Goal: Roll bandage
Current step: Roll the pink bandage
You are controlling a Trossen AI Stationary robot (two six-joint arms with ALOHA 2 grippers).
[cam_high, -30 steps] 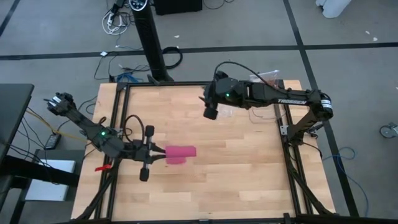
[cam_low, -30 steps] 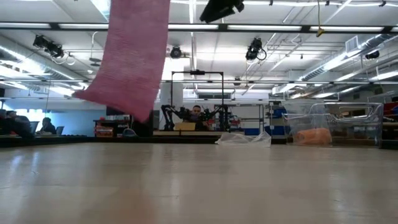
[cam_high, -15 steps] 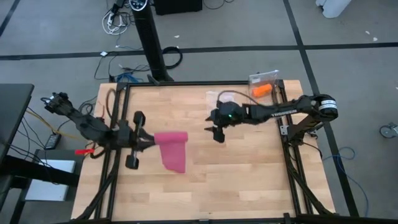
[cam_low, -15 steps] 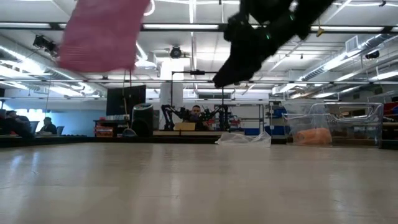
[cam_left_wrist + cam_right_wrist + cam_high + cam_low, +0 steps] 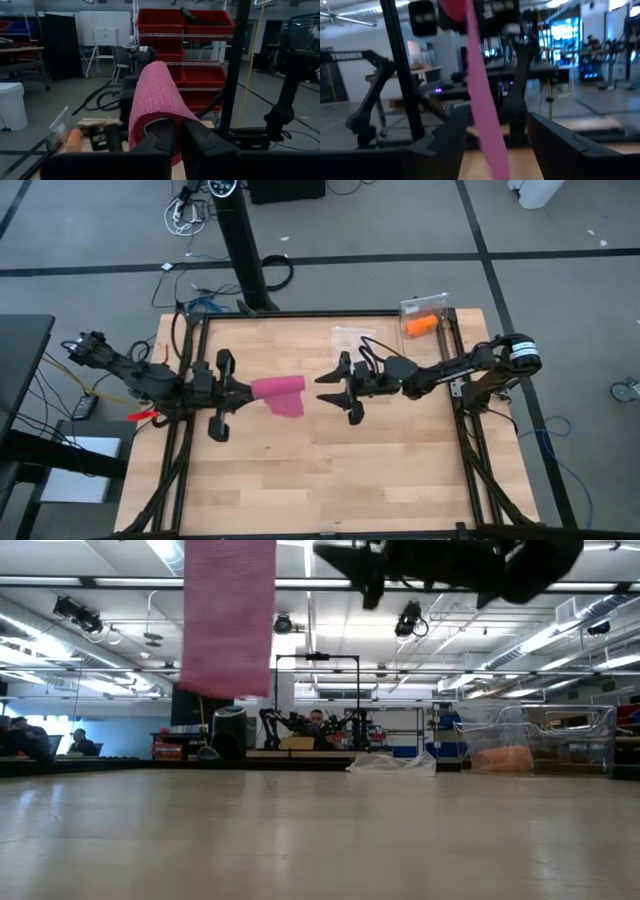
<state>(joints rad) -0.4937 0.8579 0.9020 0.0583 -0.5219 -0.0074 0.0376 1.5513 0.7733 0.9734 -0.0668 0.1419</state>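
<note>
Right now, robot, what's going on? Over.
Left pincer shut on the bandage, strip hanging above the table. Right pincer open, facing the strip, not touching. Nothing between them.

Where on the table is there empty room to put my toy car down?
The near half of the wooden table, below both arms, is bare. The far left corner is free too. The middle is crowded: the left gripper holds the pink bandage in the air, and the open right gripper faces it. The far right corner has a clear bag and a box with an orange roll.
</note>
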